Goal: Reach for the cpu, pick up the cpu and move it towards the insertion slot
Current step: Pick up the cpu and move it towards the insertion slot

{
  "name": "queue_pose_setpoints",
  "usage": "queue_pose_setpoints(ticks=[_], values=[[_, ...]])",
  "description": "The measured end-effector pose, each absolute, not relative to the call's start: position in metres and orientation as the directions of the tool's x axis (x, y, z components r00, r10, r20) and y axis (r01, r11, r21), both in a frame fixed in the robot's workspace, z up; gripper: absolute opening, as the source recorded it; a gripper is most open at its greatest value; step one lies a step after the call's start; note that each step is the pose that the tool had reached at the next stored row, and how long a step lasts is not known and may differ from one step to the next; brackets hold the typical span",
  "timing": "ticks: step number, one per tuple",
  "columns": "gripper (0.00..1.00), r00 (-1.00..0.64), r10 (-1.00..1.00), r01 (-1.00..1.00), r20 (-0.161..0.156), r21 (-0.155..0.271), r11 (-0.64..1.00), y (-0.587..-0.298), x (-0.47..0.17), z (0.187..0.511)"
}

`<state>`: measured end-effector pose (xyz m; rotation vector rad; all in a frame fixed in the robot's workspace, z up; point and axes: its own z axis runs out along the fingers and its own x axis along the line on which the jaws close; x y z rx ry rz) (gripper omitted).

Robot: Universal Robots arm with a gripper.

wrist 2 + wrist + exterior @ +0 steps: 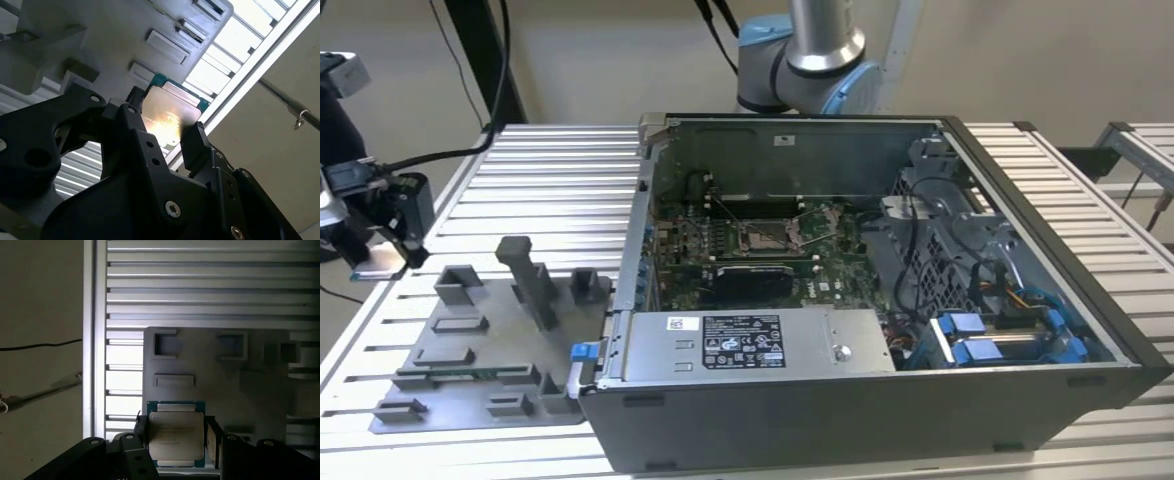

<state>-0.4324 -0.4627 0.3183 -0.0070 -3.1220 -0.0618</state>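
The gripper point(176, 432) pinches the cpu point(176, 440) by its sides between two black jaws, holding it up near one edge of the grey tray point(215, 390). The open computer case point(854, 420) sits to the exterior view's right of the tray. The insertion slot point(767, 237) lies inside it, well apart from the tray.

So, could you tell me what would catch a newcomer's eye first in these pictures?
The open computer case dominates the exterior view, with the insertion slot near the middle of its board. In both wrist views the silvery cpu stands out, clamped by its edges in the black gripper, with the grey tray behind it.
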Motion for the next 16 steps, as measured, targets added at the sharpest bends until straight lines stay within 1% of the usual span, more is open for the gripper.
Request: queue_pose_setpoints(ticks=[16], values=[[0.0, -1.0, 0.004, 0.005, 0.019, 0.04, 0.999, -0.463, -0.432, 0.34]])
